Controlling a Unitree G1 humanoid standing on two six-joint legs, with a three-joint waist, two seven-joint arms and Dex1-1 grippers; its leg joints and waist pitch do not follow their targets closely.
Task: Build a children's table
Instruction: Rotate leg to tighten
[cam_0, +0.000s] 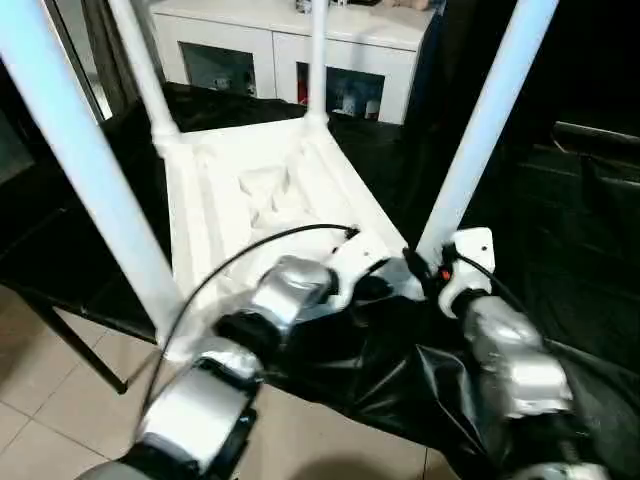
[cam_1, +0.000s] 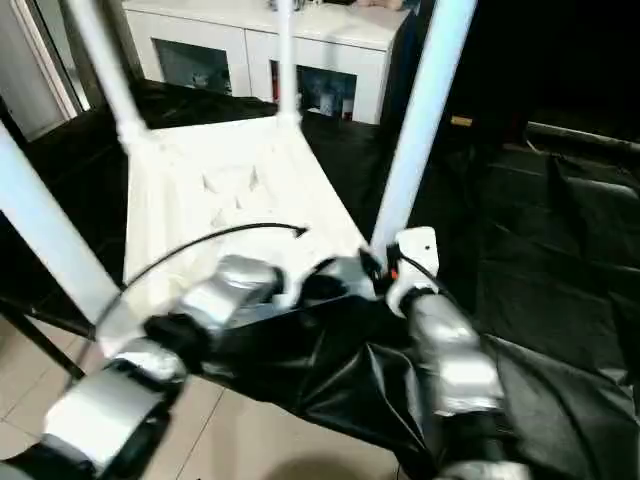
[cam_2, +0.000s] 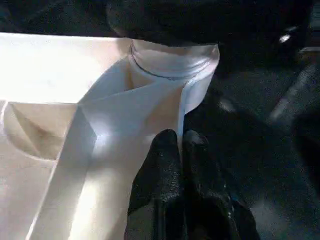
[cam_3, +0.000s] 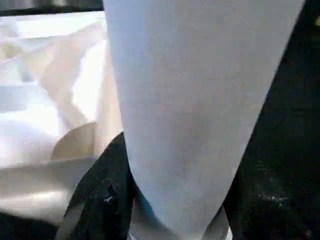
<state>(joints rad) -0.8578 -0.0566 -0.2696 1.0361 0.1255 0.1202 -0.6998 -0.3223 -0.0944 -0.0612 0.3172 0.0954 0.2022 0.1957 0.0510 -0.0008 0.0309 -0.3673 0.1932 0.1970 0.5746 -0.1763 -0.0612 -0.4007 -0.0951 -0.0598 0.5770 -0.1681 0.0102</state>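
Note:
The children's table lies upside down, its ribbed white top (cam_0: 250, 190) resting on black cloth. Its legs stand upright in the corner sockets: near-left (cam_0: 90, 170), far-left (cam_0: 145, 70), far-right (cam_0: 318, 60) and near-right (cam_0: 480, 130). My left gripper (cam_2: 180, 142) is shut on the thin rim wall of the top, just beside the near-right socket (cam_2: 175, 62). My right gripper (cam_3: 175, 200) holds the base of the near-right leg, with a black finger (cam_3: 100, 190) against its side. In the left eye view both grippers meet at that corner, left (cam_0: 372, 285) and right (cam_0: 440, 270).
A large black-draped table (cam_0: 570, 290) carries the work, and its near edge hangs over the tiled floor (cam_0: 60, 400). A white cabinet with glass doors (cam_0: 290, 50) stands behind. A black cable (cam_0: 250, 245) arcs over my left forearm.

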